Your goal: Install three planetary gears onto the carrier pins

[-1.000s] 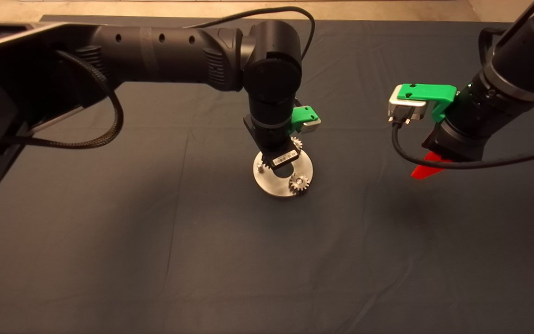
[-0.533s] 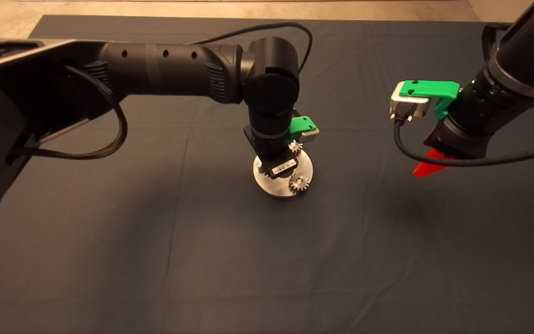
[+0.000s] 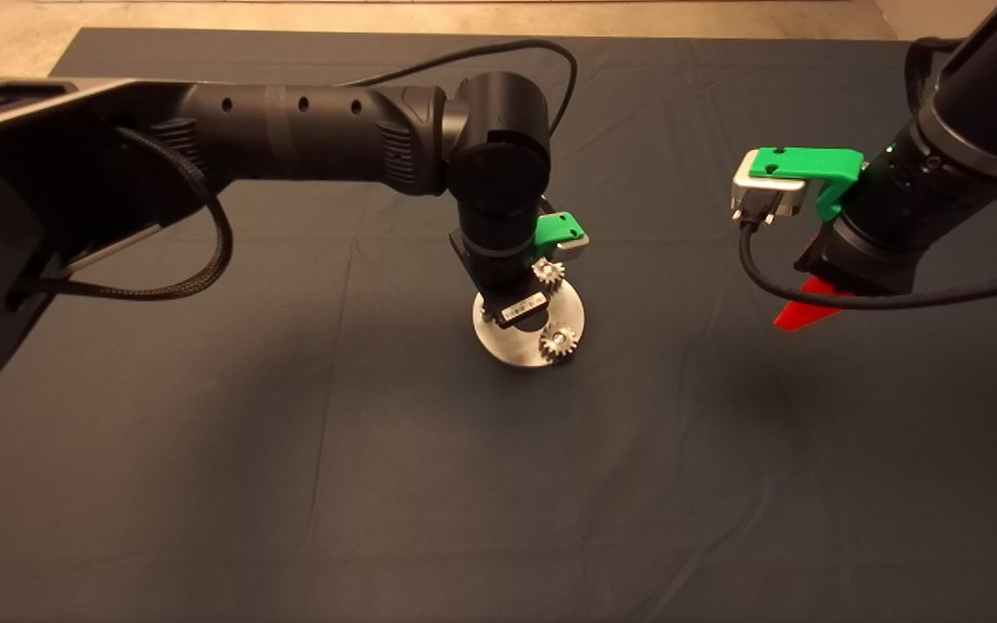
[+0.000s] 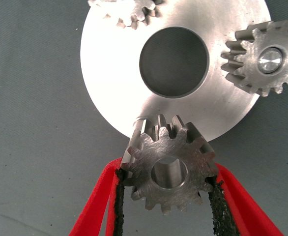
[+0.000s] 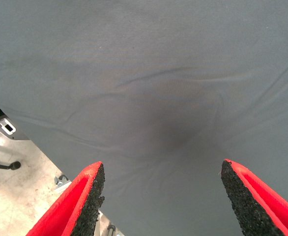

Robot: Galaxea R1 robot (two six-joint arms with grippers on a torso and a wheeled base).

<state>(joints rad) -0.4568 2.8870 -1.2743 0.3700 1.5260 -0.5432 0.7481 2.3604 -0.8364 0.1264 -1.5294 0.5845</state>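
A: Where is the small silvery-grey toothed gear (image 4: 167, 168) that is not yet mounted?

B: It sits at the rim of the flat round shiny metal disc (image 4: 114, 83), clamped between the two red, black-padded fingers (image 4: 118, 196) of the left gripper (image 4: 166, 194). Its face is level and its bore points straight down.

A: And the last bare silvery pin (image 4: 140, 125)?

B: Just beside the gear, on the side nearer the disc's central hole (image 4: 173, 61). The stud's top peeks out from behind the teeth, so the bore looks slightly outward of it. I judge the coming move is a small shift toward the pin, then a descent.

A: The other gears?

B: One seated gear (image 4: 263, 58) is on its pin at the disc's edge, another seated gear (image 3: 548, 272) is on the far side of the hole.

A: And the other arm?

B: The right gripper (image 3: 803, 310) hangs well apart from the disc over the dark mat (image 3: 291, 476), fingers partly open, holding nothing. The left is clearly nearer.
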